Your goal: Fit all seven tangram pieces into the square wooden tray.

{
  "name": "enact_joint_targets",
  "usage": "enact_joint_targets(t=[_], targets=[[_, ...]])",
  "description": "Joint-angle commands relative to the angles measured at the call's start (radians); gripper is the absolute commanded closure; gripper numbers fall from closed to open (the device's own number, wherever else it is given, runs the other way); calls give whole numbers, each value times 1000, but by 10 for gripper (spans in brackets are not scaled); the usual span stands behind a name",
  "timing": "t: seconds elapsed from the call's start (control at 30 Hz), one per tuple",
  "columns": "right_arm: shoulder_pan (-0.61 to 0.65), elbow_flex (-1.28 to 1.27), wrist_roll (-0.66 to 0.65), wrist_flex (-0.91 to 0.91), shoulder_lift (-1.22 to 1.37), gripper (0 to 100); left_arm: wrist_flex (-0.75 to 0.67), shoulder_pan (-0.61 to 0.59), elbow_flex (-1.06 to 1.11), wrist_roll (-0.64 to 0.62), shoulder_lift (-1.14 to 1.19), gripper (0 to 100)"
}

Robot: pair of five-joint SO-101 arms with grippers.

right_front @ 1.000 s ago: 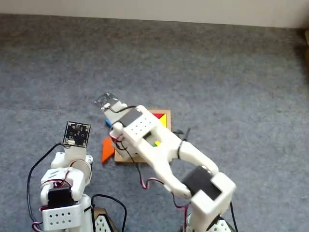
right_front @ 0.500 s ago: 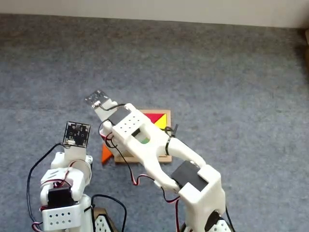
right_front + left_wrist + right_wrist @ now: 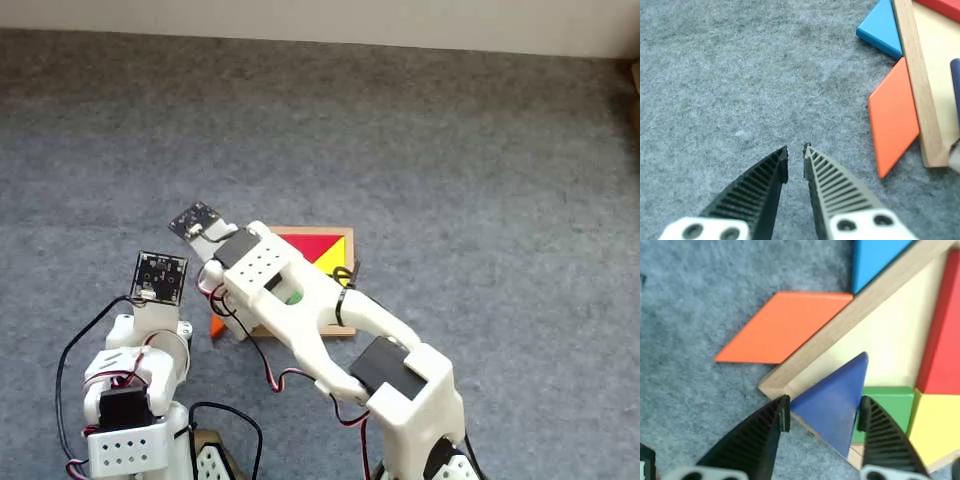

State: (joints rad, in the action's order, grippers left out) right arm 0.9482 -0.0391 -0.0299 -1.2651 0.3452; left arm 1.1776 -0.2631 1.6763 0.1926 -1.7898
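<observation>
Right wrist view showed the red piece (image 3: pixel 940 340), yellow piece (image 3: pixel 935 425) and green piece (image 3: pixel 887 400) seated in the tray (image 3: pixel 810 352). The right gripper (image 3: pixel 823 409) was letting go of the triangle (image 3: pixel 832 405) over the tray's corner, apparently not yet flat. The parallelogram (image 3: pixel 785 325) and blue piece (image 3: pixel 875 260) lay on the carpet (image 3: pixel 740 75) against the tray's edge, still to go. The left gripper (image 3: pixel 795 148) hung nearly closed, empty. Over the last second the right arm had edged toward that corner; the left had stayed.
</observation>
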Motion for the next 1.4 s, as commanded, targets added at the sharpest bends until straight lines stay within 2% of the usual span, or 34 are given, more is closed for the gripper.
enact_joint_targets(t=[0.0, 0.37, 0.7, 0.9, 1.1, 1.37], targets=[[7, 47, 9, -12, -13, 717, -9, -10, 19, 0, -36, 927], [-2, 99, 5, -25, -15, 707, -9, -10, 19, 0, -36, 927], [-90, 148, 2, -134, -128, 814, -8, -12, 10, 0, -36, 927], [-209, -35, 2, -125, -361, 862, 25, -22, -38, 71, -36, 930], [-318, -295, 2, -111, -621, 916, 41, -105, -117, 87, -36, 929], [-550, -750, -2, 41, -1026, 963, 129, -47, -283, 89, -35, 928]])
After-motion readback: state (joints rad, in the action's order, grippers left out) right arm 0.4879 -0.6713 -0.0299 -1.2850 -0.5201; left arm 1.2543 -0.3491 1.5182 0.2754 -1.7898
